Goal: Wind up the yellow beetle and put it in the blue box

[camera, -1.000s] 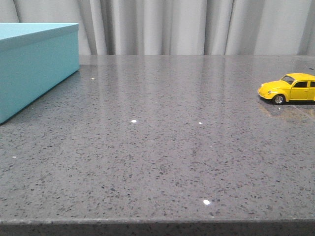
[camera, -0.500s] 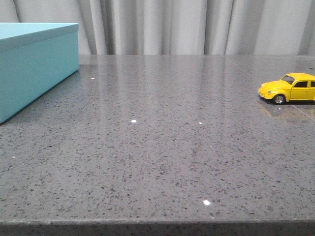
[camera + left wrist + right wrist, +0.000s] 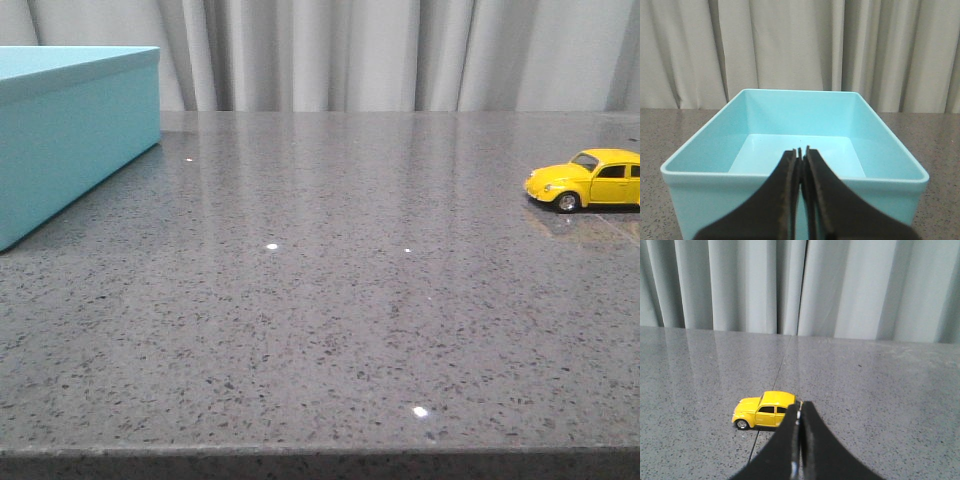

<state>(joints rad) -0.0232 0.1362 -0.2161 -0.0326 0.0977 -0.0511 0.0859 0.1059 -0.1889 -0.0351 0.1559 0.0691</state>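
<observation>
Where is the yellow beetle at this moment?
In the front view the yellow beetle stands on the grey table at the far right edge, far from the blue box at the left.

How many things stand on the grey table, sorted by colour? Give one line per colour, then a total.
Yellow: 1, the yellow beetle
Light blue: 1, the blue box
Total: 2

Blue box (image 3: pixel 75 130) sits on table (image 3: pixel 320 320), far left. Yellow beetle (image 3: pixel 588 180) on same table, well apart to right of box, nose toward box. Curtain (image 3: pixel 400 55) hangs behind box and beetle.
</observation>
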